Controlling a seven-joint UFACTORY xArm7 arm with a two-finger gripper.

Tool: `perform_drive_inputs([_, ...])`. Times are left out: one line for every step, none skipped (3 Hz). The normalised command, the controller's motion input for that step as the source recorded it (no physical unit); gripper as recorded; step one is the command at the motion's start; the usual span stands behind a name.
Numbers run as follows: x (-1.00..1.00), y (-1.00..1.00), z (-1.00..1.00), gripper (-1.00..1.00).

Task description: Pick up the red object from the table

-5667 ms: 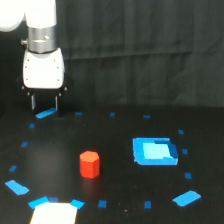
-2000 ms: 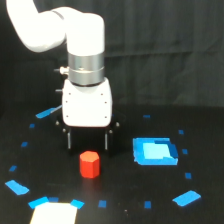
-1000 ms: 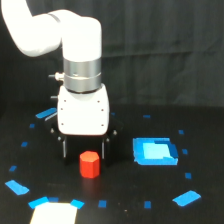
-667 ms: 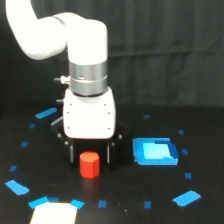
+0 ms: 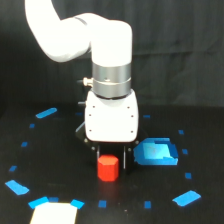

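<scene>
The red object (image 5: 107,168) is seen standing upright on the table (image 5: 60,170), directly below the white body of the arm (image 5: 111,117). The gripper (image 5: 111,165) is lowered over it, and dark fingers (image 5: 125,159) are seen on either side of the block, the one toward the exterior view's right being the clearer; the other is largely hidden in shadow. The jaws are spread wider than the block, with a gap visible beside it, so the block is not seen to be squeezed. Compared with the frame a moment earlier, the arm is found closer above the red object and lower, but the block's top is still seen fully clear below the gripper body, as it was before. The block itself has shifted toward the exterior view's right. A bright blue squarish piece (image 5: 157,152) lies just beside the red object, toward the exterior view's right. A pale patch (image 5: 54,213) is seen at the near edge, toward the exterior view's left of the red object, and small blue tape marks (image 5: 46,113) are scattered around it.
</scene>
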Motion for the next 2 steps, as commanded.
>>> perform_drive_inputs([0.45,-0.11,-1.0,-0.06])
perform_drive_inputs([0.34,-0.4,-0.72,-1.0])
